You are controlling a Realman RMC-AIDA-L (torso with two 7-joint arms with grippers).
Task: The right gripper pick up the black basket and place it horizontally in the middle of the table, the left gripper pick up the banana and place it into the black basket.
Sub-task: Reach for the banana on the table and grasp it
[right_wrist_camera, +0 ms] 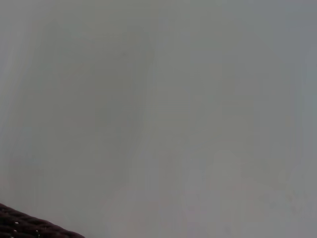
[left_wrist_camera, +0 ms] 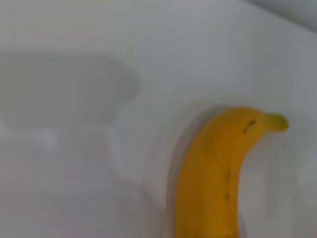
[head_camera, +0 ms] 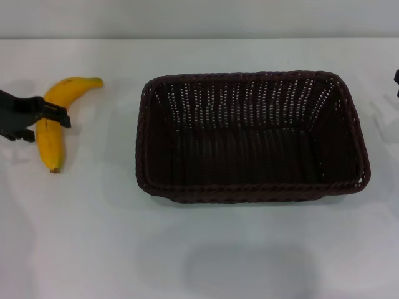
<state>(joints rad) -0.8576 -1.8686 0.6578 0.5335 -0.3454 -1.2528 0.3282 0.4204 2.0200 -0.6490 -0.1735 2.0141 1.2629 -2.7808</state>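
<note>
Two things sit on your white table: the black basket and the banana. You have the black basket lying lengthwise across the middle of the table, its long sides running parallel to the near and far edges, upright with its open top facing up. The banana lies well apart from it toward the left edge, its greenish stem tip pointing to the far edge and its brown end toward the near edge.

Your left gripper reaches in from the left edge, pointing mostly down, low over the table, with its black fingers straddling the banana at about its middle; one finger crosses over the yellow skin. The jaws are open and have not closed on the fruit. The left wrist view shows the banana's stem half close up on the tabletop.

Your right gripper shows only as a dark sliver at the right edge, beside the basket and not touching it; its jaw state cannot be told.
</note>
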